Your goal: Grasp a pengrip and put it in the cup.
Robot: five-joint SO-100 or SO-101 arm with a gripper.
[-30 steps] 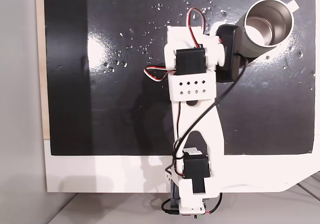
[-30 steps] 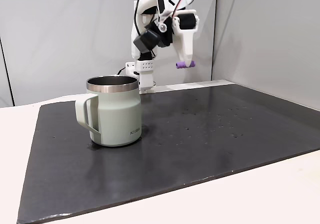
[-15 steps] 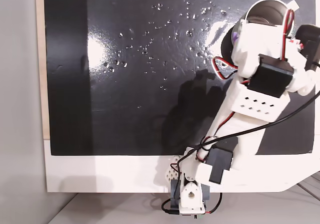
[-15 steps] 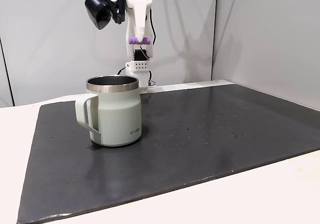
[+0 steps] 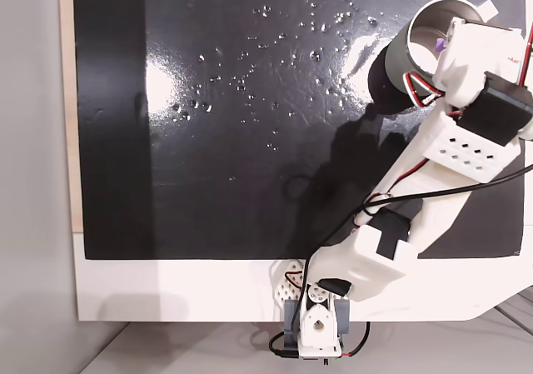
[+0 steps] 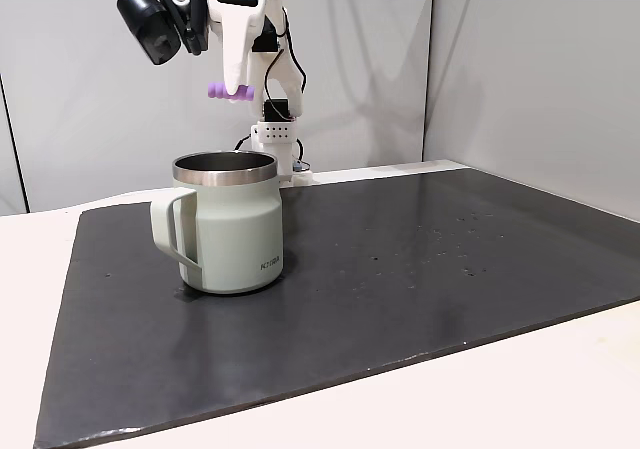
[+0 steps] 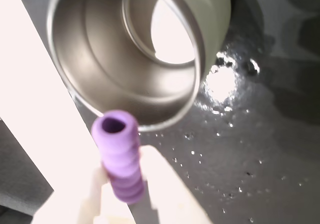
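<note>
Black mat (image 6: 420, 259) on a white table, grey walls behind. Jaws clamped across the pengrip (image 7: 120, 156), held crosswise by the gripper (image 6: 238, 91) above the cup (image 6: 228, 224), its open steel mouth upward; the height likely keeps clear of the rim before release.
</note>
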